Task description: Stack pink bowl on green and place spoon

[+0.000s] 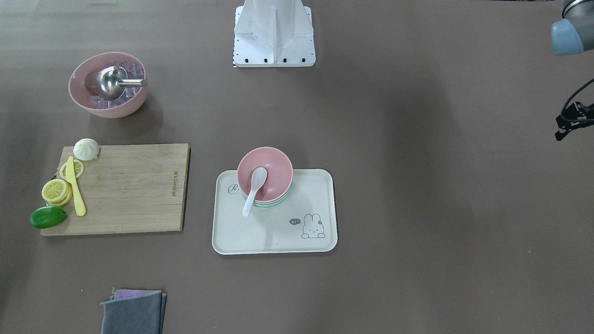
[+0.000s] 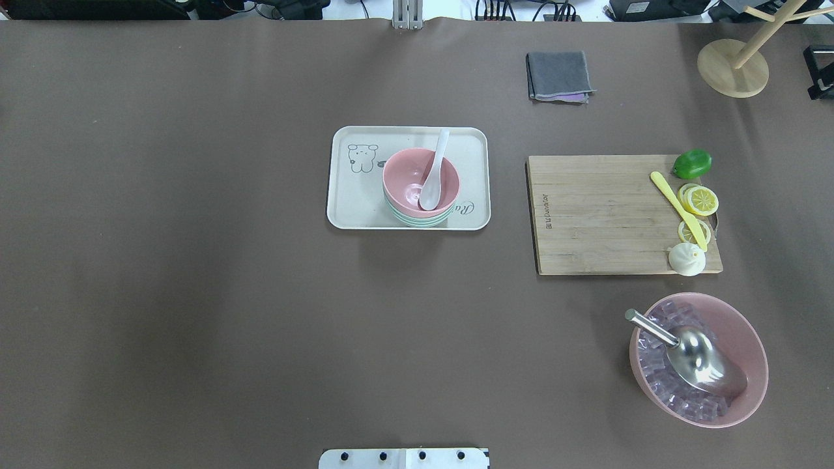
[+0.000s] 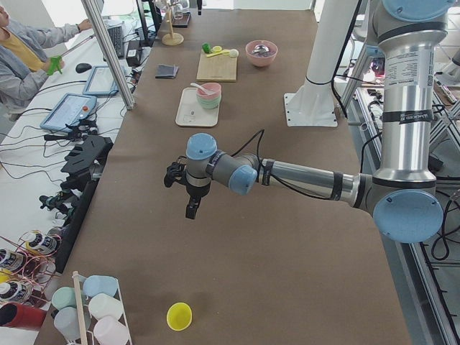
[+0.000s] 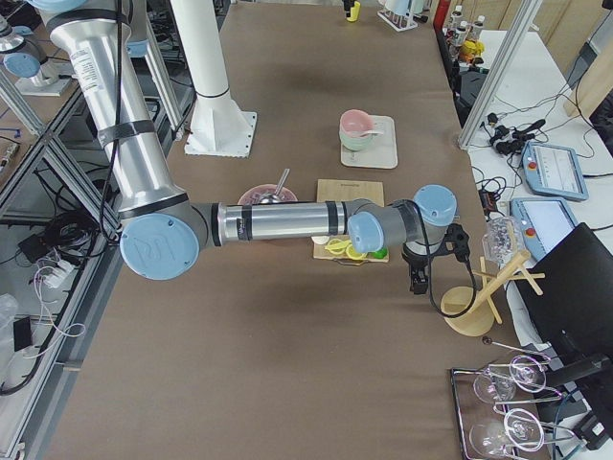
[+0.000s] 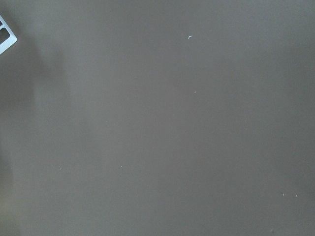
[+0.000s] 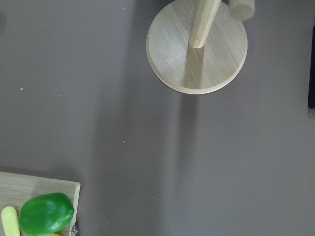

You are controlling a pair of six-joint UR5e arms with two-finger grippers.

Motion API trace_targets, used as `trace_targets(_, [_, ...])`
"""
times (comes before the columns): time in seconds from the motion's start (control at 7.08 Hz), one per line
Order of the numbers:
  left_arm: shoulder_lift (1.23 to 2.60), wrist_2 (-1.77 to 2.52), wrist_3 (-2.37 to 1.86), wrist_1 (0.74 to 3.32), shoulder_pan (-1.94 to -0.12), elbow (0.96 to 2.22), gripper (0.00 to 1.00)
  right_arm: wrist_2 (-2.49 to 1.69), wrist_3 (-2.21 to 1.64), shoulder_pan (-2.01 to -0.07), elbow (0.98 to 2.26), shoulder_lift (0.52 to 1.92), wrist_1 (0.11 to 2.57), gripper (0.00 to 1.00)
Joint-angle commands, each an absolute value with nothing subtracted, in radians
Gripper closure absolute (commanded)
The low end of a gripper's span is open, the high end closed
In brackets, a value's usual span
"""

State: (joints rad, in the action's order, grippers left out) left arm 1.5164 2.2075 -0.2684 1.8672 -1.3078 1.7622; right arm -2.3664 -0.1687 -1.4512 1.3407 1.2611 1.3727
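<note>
While both arms hang over bare table near its ends, left gripper (image 3: 188, 200) and right gripper (image 4: 420, 276): jaw state can't be told. Mid-table, pink bowl (image 2: 404, 176) sits nested on green bowl (image 2: 417, 222), on tray (image 2: 355, 203). Spoon (image 2: 435, 168) lies in pink bowl, handle pointing away.

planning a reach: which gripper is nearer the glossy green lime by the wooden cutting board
Right. The right gripper hangs close beside the green lime; the left gripper is far off, over bare table.

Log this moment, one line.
pink bowl: stacked on green bowl | white spoon: in pink bowl | left gripper, right gripper: clear of tray
</note>
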Motion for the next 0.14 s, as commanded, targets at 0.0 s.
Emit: trace_targets(0.0, [1.523, 2.212, -0.267, 1.87, -1.307, 1.763, 0.02, -2.368, -0.169, -1.451, 1.341, 1.261, 1.374, 0.0])
